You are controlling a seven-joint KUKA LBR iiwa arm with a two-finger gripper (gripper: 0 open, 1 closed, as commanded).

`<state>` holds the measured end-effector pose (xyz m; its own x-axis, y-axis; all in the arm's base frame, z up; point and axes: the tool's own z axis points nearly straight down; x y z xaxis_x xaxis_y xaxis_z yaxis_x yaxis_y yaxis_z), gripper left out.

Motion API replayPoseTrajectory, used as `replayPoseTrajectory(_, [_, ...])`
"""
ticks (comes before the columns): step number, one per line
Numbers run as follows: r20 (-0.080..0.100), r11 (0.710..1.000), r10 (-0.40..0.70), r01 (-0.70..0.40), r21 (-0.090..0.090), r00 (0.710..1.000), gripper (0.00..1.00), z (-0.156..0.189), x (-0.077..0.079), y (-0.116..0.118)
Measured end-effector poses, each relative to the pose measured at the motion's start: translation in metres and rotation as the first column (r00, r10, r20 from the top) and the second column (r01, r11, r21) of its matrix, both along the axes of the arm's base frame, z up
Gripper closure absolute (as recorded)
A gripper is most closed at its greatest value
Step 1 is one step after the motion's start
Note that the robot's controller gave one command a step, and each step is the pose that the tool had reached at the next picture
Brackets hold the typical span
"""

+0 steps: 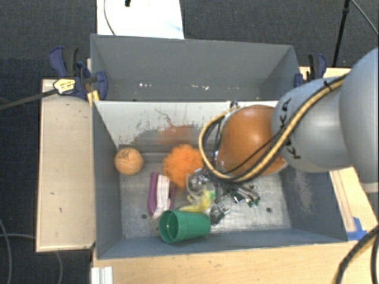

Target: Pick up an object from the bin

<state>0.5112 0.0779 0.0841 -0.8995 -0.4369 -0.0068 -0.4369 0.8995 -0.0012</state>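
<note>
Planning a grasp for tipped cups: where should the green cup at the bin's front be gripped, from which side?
Probably from above, closing across the middle of the green cup. It lies on its side, mouth toward the view's left, by the front wall, so a low approach looks blocked.

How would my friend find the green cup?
Look in the grey bin, along its near wall. The green cup lies on its side there, below the fuzzy orange ball. It alone is green and hollow, with its mouth facing left.
</note>
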Motion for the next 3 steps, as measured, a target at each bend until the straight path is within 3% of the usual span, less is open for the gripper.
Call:
replayPoseTrajectory(1, [0.026, 0.995, 0.097, -0.097, 0.002, 0.995, 1.00, -0.0199, 0.0091, 0.0072])
replayPoseTrajectory(2, [0.023, 0.994, 0.110, -0.110, 0.001, 0.994, 1.00, -0.0165, 0.0084, 0.0073])
replayPoseTrajectory(3, [0.009, 0.993, 0.115, -0.115, 0.000, 0.993, 1.00, -0.0103, 0.0064, 0.0071])
